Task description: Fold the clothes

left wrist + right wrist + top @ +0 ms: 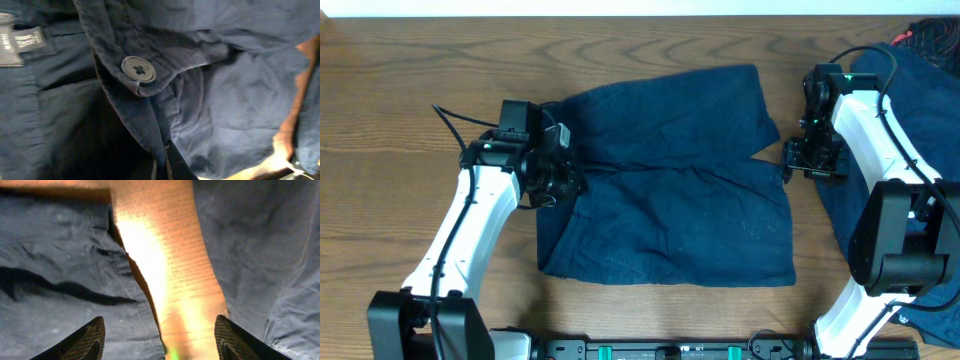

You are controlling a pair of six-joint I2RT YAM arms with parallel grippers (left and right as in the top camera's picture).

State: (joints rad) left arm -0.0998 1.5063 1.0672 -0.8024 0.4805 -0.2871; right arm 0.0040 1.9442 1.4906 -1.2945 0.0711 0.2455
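Note:
The navy shorts (670, 190) lie spread flat mid-table, waistband to the left and the two legs to the right. My left gripper (565, 180) is at the waistband. In the left wrist view its fingers (162, 167) are shut on a fold of the waistband cloth just below the button (138, 68). My right gripper (798, 158) hovers at the leg hems by the crotch notch. In the right wrist view it is open and empty (160, 340), straddling the hem edge of the shorts (65, 270) and bare wood (165, 245).
A second navy garment (920, 100) lies crumpled at the right edge under the right arm, and shows in the right wrist view (250, 240). A red and black item (910, 38) sits at the far right corner. The table (400, 120) is brown wood.

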